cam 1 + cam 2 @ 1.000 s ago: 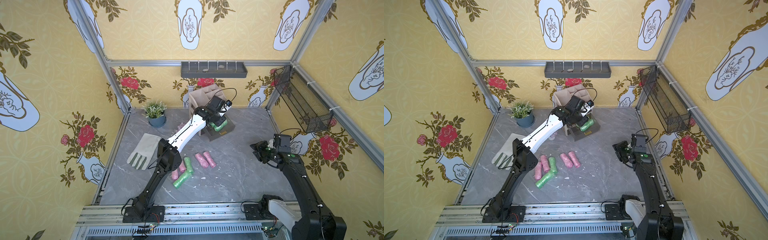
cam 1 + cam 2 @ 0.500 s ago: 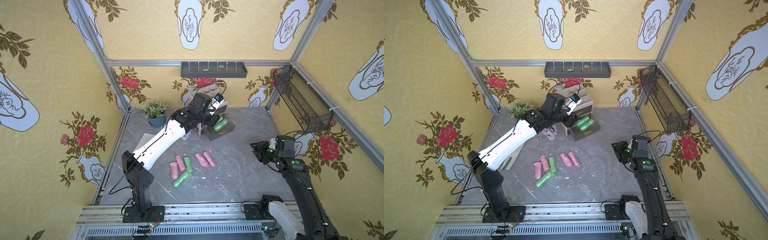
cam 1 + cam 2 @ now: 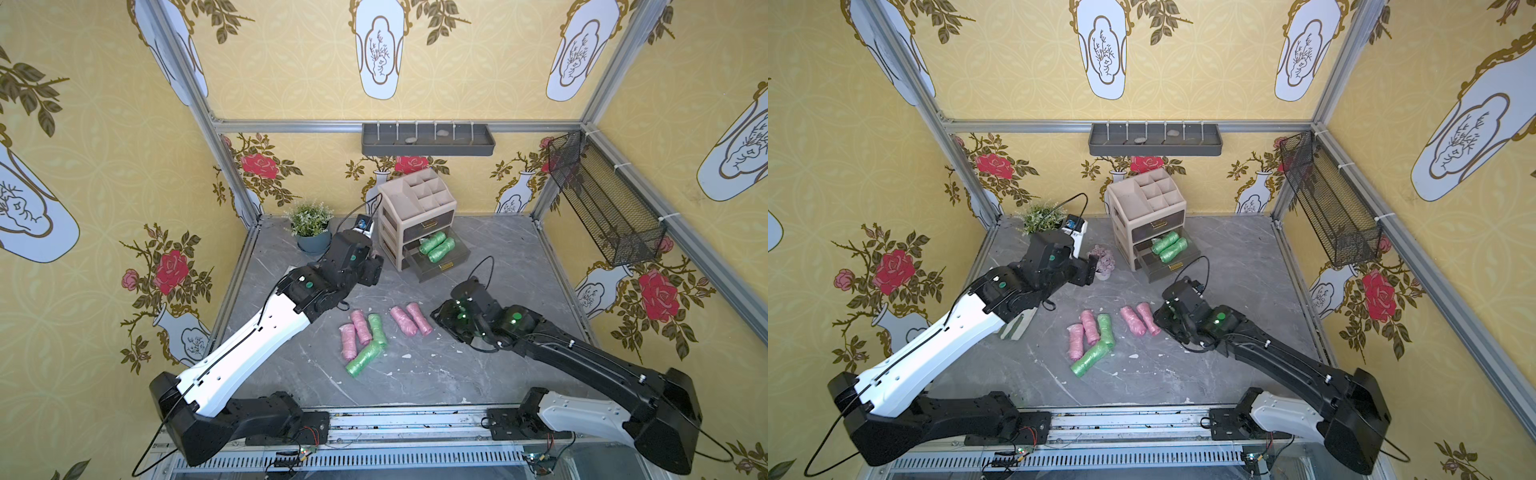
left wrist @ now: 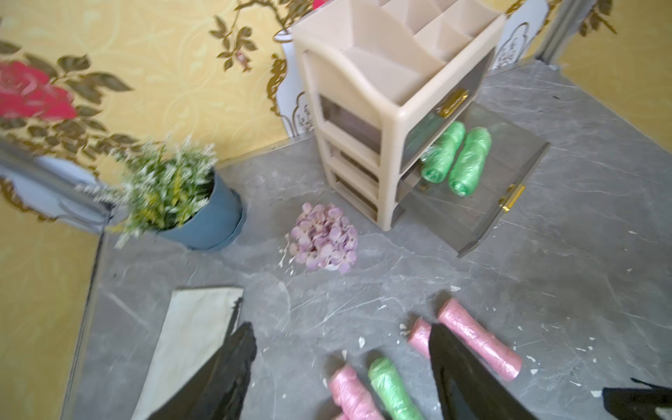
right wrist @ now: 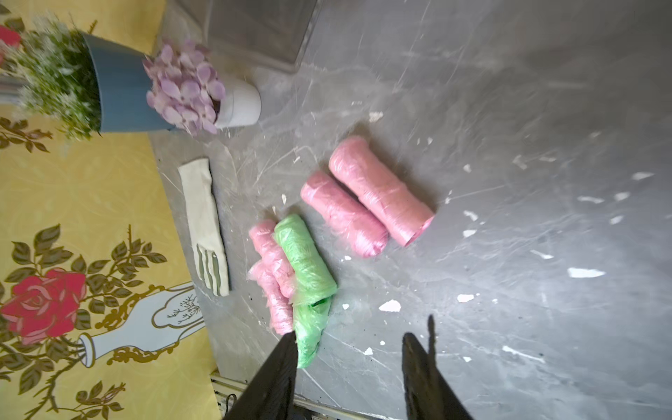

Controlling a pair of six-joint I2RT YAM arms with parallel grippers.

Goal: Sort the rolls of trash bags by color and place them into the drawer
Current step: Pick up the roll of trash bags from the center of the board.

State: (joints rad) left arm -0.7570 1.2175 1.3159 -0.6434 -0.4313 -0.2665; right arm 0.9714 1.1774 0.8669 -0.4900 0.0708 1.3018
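On a gray marble tabletop (image 3: 1237, 249), pink and green rolls (image 3: 1090, 328) lie mid-frame. The left gripper (image 4: 342, 327) and right gripper (image 5: 351, 336) hang spread and empty. A potted plant (image 3: 1042, 220), lilac flowers (image 3: 1102, 259) and a half-hidden glove (image 3: 1017, 328) crowd the left.

Glove (image 3: 1018, 325): only its finger end shows, left of centre; the rest lies under the left arm (image 3: 934, 353).
Left gripper (image 4: 342, 327): both fingers are blurred and cut by the frame edge; one covers part of a pink roll (image 4: 420, 336).
Right gripper (image 5: 351, 338): fingers are cut by the frame edge; one hides the end of a green roll (image 5: 311, 323).
Pink rolls (image 5: 271, 254): two lie partly hidden behind the green ones.
Drawer (image 5: 254, 32): blurred, mostly outside the frame.
Shelf tray (image 3: 428, 148): upper centre; two small grey things inside, too small to name.
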